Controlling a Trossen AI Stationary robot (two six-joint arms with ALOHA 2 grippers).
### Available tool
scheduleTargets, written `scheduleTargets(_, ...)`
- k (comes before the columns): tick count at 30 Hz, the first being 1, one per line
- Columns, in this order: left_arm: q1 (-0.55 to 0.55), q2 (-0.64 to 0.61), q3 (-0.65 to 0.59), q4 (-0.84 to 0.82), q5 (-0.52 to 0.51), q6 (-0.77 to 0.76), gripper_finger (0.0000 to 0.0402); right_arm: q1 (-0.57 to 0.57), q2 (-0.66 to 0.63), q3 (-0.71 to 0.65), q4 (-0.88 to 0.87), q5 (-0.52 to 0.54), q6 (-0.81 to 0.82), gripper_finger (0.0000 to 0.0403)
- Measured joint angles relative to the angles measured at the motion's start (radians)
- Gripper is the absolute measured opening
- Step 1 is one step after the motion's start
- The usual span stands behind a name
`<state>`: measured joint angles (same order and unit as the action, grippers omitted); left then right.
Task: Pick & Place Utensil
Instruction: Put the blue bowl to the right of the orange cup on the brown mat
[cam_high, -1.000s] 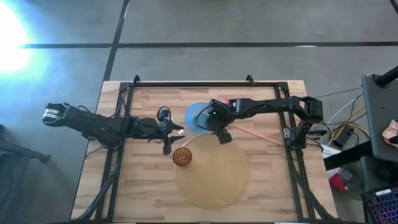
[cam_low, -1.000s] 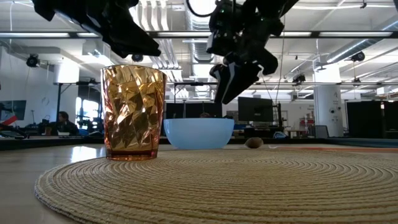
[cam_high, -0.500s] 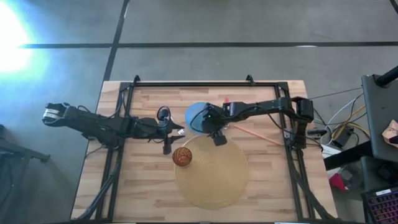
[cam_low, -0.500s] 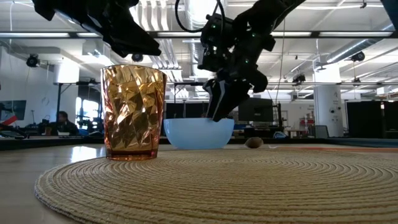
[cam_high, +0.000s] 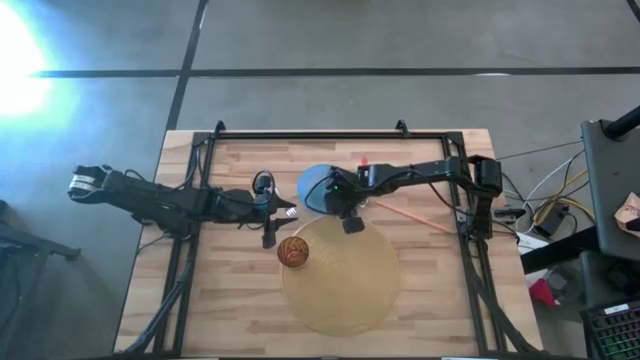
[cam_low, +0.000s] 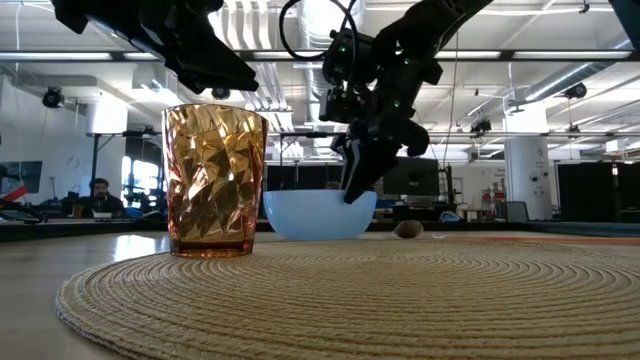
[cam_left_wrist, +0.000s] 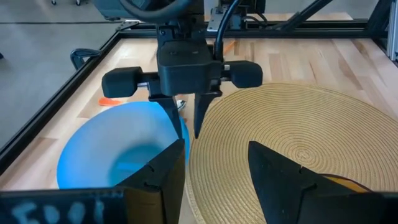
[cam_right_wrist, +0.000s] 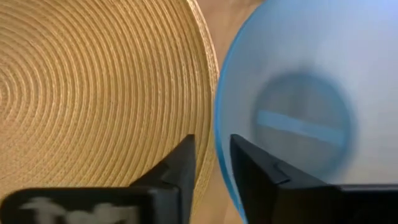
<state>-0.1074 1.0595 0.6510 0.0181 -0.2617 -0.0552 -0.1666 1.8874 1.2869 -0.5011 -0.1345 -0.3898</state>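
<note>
While the right gripper (cam_high: 347, 216) straddles the blue bowl (cam_high: 318, 187)'s rim with narrowed jaws, one finger inside and one outside, the orange utensil (cam_high: 412, 215) lies untouched on the table to the right of it, its long axis slanting toward the right arm's base. Beside the amber glass (cam_high: 292, 250) on the woven mat (cam_high: 345, 290), the left gripper (cam_high: 272, 208) waits, jaws open.

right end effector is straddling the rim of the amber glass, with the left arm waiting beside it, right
Not quite. The right end effector straddles the rim of the blue bowl, not the amber glass; the left wrist view shows one finger inside the rim and one outside. The left arm does wait beside it.
</note>
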Motion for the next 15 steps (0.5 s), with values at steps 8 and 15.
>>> scheduleTargets(8,0.000,0.000,0.000,0.000,0.000,0.005,0.0168,-0.004,-0.001,0.000,-0.022,0.002,0.009,0.0013)
scheduleTargets(15,0.000,0.000,-0.001,-0.008,0.000,-0.021,0.0168,0.004,-0.033,0.000,-0.055,0.001,-0.010,0.0010)
